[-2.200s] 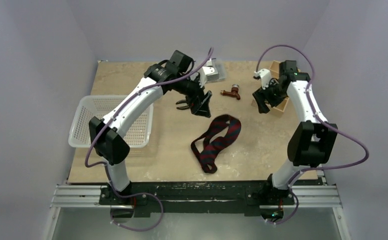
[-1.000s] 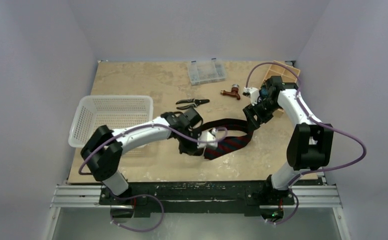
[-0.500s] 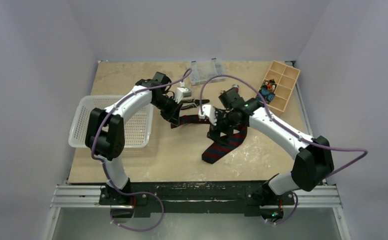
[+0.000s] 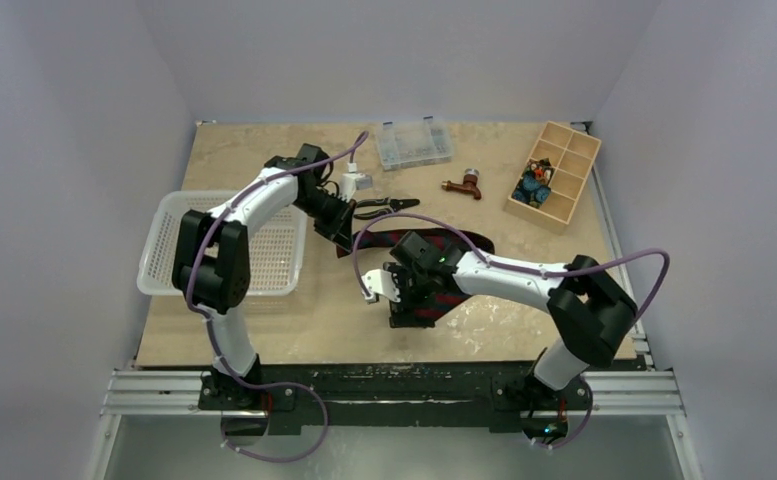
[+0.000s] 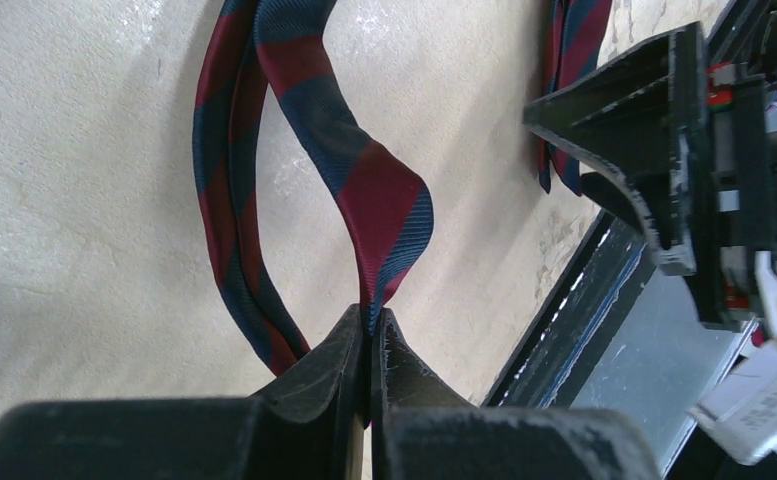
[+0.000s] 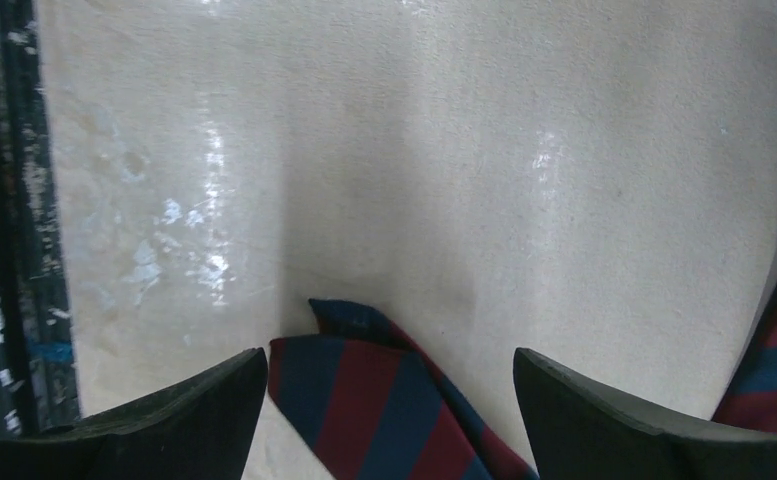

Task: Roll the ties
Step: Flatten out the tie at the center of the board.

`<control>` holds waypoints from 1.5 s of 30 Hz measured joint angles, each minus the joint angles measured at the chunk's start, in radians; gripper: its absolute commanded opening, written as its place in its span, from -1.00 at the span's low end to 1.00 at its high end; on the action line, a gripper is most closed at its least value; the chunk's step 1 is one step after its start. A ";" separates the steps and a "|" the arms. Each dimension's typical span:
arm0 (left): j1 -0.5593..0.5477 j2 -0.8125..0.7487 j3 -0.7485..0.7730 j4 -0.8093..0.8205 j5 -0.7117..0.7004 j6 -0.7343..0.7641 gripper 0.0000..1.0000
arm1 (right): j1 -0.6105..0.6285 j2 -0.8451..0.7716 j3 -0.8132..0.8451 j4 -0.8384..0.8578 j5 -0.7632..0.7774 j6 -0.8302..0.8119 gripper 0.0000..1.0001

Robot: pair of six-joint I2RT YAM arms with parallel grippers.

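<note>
Beige surface [image 4: 254, 330]; left fingers [image 5: 336, 365] clamped on tie [image 5: 369, 190], right fingers [image 6: 199, 405] apart, its tip between them. Advice: lower right squarely, pinch tip flat, hold strip taut before rolling.

left arm [image 4: 264, 195] bent sharply at the elbow, left gripper [image 5: 372, 320] pinched tight on the tie [image 5: 384, 195]; right arm [image 4: 509, 275] extended low across the middle, right gripper [image 6: 389, 365] pointing down, jaws spread wide.

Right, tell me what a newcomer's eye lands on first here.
The navy-and-red striped tie stretched across the middle of the table. The left gripper pinches a twisted fold of it beside the white basket; the right gripper stands open just over its pointed end.
</note>
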 measured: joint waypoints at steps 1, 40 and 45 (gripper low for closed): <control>0.000 0.002 0.000 -0.001 0.002 0.000 -1.00 | 0.005 0.014 -0.003 0.018 0.014 -0.005 0.78; 0.056 -0.106 0.007 -0.074 -0.091 0.181 0.24 | -1.314 -0.025 0.297 -0.435 0.037 -0.154 0.15; -0.056 -0.264 -0.142 0.024 -0.164 0.356 0.24 | -1.314 -0.043 0.193 -0.449 0.044 -0.156 -0.25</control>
